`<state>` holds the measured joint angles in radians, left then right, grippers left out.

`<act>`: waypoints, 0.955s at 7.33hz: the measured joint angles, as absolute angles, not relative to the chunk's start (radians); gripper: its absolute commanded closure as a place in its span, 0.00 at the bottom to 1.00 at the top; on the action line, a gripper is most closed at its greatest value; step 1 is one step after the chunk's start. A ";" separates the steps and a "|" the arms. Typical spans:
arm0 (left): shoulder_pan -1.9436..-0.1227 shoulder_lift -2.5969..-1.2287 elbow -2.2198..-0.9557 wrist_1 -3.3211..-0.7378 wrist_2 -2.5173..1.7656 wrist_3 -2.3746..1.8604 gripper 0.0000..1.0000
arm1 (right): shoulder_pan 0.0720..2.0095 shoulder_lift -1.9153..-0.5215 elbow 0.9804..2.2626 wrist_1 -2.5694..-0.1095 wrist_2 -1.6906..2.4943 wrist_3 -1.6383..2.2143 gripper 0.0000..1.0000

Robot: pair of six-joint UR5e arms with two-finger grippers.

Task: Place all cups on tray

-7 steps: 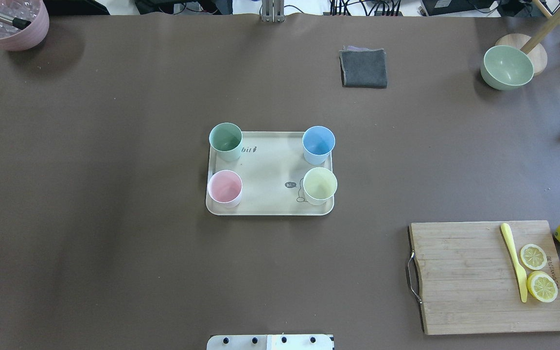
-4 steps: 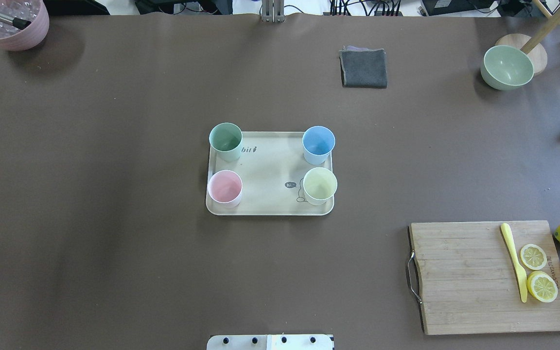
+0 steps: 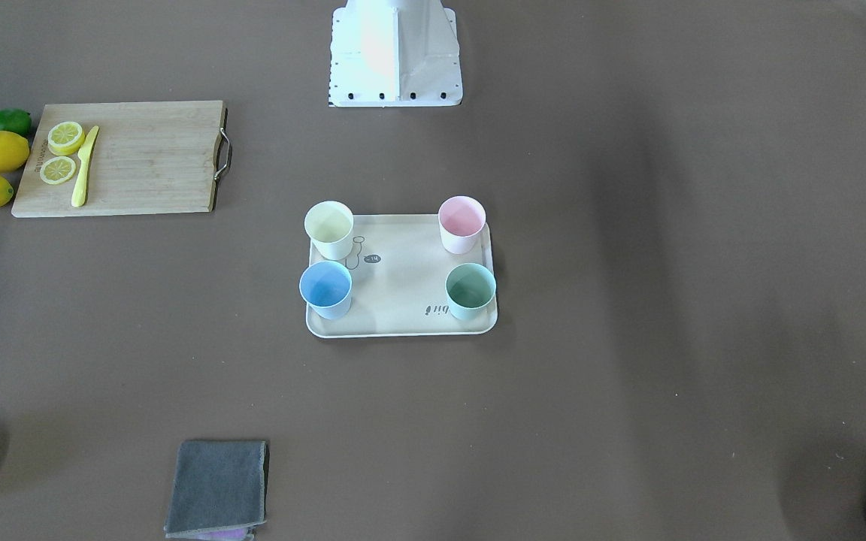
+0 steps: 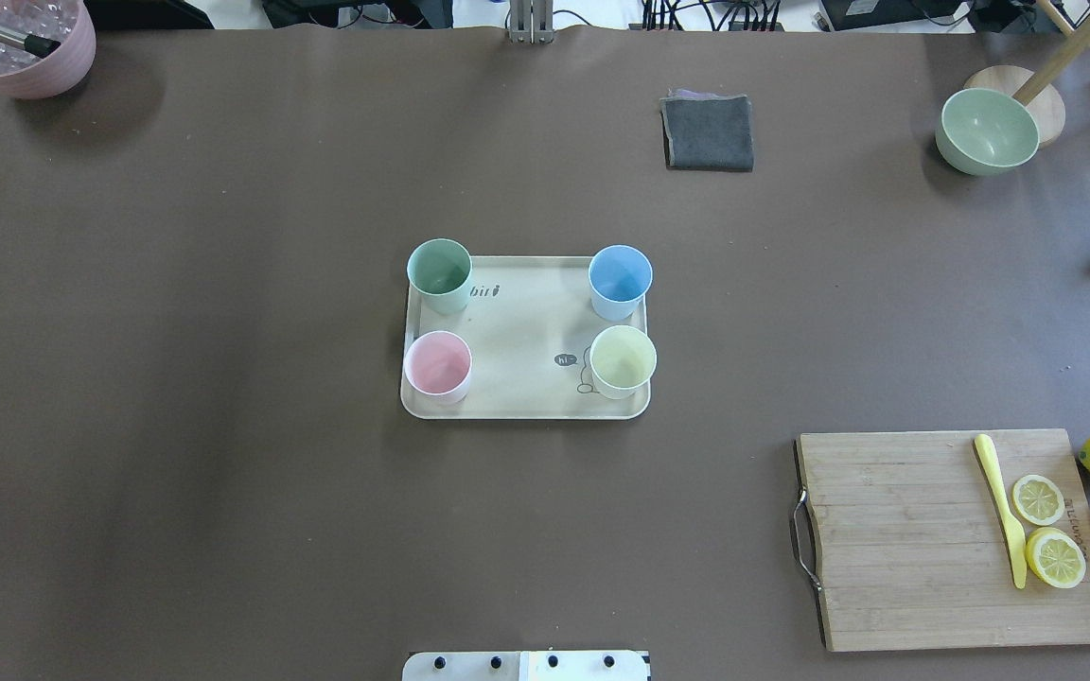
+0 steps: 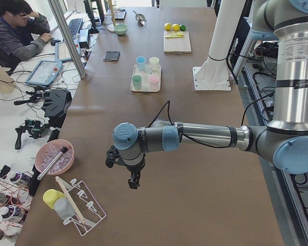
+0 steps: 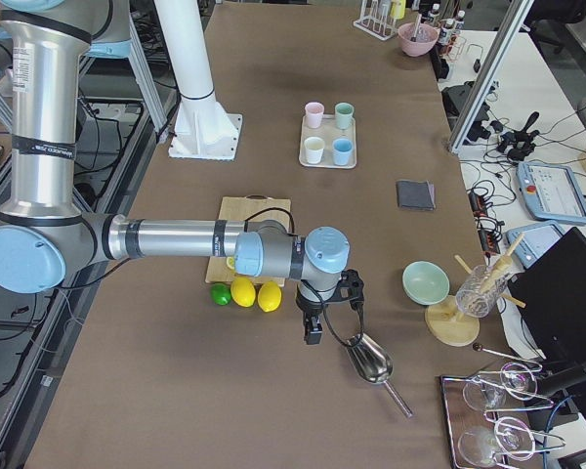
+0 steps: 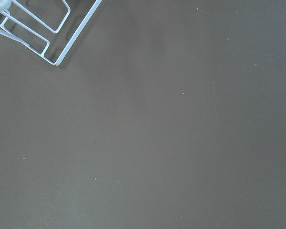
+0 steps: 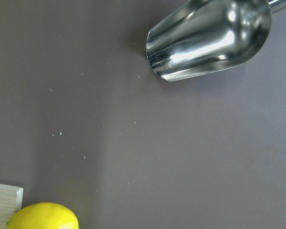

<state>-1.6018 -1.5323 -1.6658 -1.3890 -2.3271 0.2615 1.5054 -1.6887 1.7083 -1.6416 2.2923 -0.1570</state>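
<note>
Open table [image 4: 223, 378] around tray [image 4: 526, 331], cups [image 4: 620, 282] at its corners, tray centre free

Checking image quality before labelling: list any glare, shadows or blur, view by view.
Right wrist view: strong glare on the metal scoop. Front-facing view: robot base washed out white. Overhead view: soft broad shadows across the table, tray print sharp. Left wrist view: even light, no blur.

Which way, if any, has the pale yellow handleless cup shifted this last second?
No. The pale yellow cup stands in the same corner of the cream rectangular tray as before.
</note>
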 measured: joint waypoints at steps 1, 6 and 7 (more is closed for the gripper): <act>-1.602 -1.526 -1.662 -1.390 -2.324 0.261 0.02 | 1.505 -1.689 1.708 -1.641 2.292 -0.157 0.00; -1.609 -1.538 -1.665 -1.392 -2.224 0.210 0.02 | 1.505 -1.685 1.701 -1.641 2.283 -0.156 0.00; -1.609 -1.538 -1.667 -1.392 -2.224 0.198 0.02 | 1.505 -1.685 1.702 -1.641 2.283 -0.156 0.00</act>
